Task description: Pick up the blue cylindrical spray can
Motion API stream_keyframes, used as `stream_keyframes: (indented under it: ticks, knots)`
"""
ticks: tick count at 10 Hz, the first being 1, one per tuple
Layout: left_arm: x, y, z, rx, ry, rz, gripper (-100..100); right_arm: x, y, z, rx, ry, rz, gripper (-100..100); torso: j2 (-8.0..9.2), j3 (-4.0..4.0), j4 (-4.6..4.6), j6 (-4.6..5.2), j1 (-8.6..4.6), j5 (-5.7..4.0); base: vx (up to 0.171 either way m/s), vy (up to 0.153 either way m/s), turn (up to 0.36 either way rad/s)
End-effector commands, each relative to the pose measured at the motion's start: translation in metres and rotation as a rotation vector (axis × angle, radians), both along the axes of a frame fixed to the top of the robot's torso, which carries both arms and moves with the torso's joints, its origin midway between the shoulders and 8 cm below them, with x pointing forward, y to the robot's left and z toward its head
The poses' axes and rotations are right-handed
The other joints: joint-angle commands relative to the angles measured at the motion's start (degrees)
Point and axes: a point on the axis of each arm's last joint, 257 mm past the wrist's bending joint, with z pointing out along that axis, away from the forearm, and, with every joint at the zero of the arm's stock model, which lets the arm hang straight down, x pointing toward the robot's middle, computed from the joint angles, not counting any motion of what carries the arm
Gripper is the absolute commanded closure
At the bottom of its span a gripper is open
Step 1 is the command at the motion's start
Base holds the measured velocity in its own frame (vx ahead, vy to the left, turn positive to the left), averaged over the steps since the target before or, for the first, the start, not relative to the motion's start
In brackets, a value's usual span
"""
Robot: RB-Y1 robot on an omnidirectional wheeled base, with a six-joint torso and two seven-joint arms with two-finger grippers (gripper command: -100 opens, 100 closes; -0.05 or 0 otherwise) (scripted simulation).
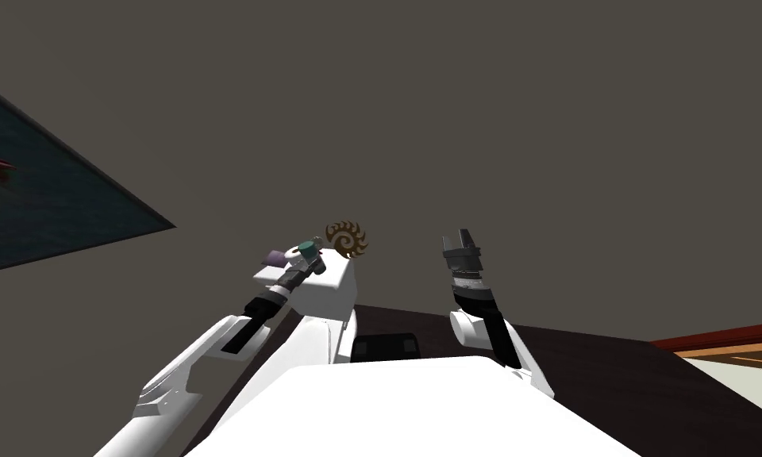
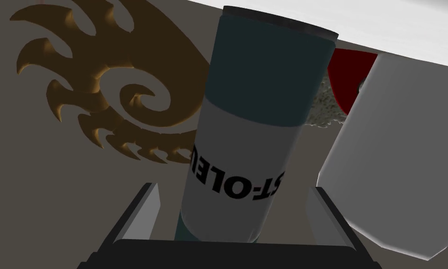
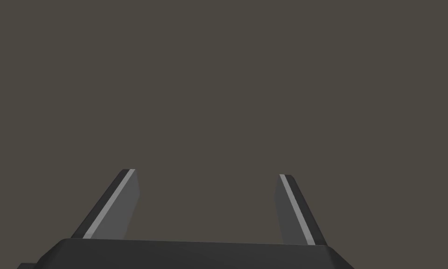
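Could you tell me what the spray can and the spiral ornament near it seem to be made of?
Spray can: smooth, matte shell, dark teal band and a grey one with black printed letters; no gleam, so metal or plastic stays open. Spiral ornament: brown, raised relief with lighter edges, possibly carved wood or bronze.

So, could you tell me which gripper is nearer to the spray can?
Left. The left gripper, open, straddles the spray can; the right gripper, also open, is off to its side.
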Motion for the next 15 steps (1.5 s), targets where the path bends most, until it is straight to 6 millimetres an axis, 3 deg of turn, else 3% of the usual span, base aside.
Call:
stream_keyframes:
  ticks: [1, 2, 6, 7, 9, 10, 11, 13, 14, 15]
  knots:
    - [0.012, 0.009, 0.000, 0.000, -0.007, 0.015, -100, 0.000, 0.000, 0.000, 0.000, 0.000, 0.000, 0, 0.00, 0.00, 0.00, 0.00, 0.00, 0.00, -0.061, 0.018, -0.002]
    - [0.019, -0.002, -0.008, -0.011, -0.007, -0.006, -100, 0.000, 0.000, 0.000, 0.000, 0.000, 0.000, 0, -0.06, -0.03, -0.01, -0.01, 0.01, 0.01, -0.116, 0.027, -0.003]
    - [0.040, 0.018, -0.012, -0.009, -0.005, 0.032, -100, 0.000, 0.000, 0.000, 0.000, 0.000, 0.000, 0, -0.24, -0.13, -0.04, -0.01, -0.08, -0.02, -0.040, 0.001, -0.001]
    - [0.051, 0.004, -0.015, -0.018, -0.012, 0.006, -100, 0.000, 0.000, 0.000, 0.000, 0.000, 0.000, 0, -0.37, -0.21, -0.08, -0.01, -0.06, -0.01, -0.076, 0.000, -0.001]
    - [0.069, 0.012, -0.009, -0.017, -0.026, 0.022, -100, 0.000, 0.000, 0.000, 0.000, 0.000, 0.000, 0, -0.05, -0.04, -0.02, -0.01, 0.06, 0.02, -0.088, 0.020, -0.007]
    - [0.070, 0.019, -0.016, -0.017, -0.013, 0.035, -100, 0.000, 0.000, 0.000, 0.000, 0.000, 0.000, 0, -0.15, -0.08, -0.03, -0.01, 0.07, 0.02, -0.011, 0.003, 0.001]
    - [0.081, 0.004, -0.019, -0.023, -0.018, 0.008, -100, 0.000, 0.000, 0.000, 0.000, 0.000, 0.000, 0, -0.31, -0.18, -0.07, -0.01, 0.03, 0.02, -0.086, 0.011, -0.002]
    - [0.097, 0.013, -0.014, -0.023, -0.026, 0.026, -100, 0.000, 0.000, 0.000, 0.000, 0.000, 0.000, 0, -0.09, -0.06, -0.04, -0.01, 0.09, 0.03, -0.086, 0.010, -0.005]
    - [0.099, 0.021, -0.023, -0.024, -0.009, 0.043, -100, 0.000, 0.000, 0.000, 0.000, 0.000, 0.000, 0, -0.23, -0.13, -0.06, -0.01, 0.06, 0.03, -0.004, -0.006, -0.003]
    - [0.110, 0.004, -0.024, -0.026, -0.014, 0.013, -100, 0.000, 0.000, 0.000, 0.000, 0.000, 0.000, 0, -0.39, -0.23, -0.11, -0.03, 0.04, 0.03, -0.066, 0.005, 0.003]
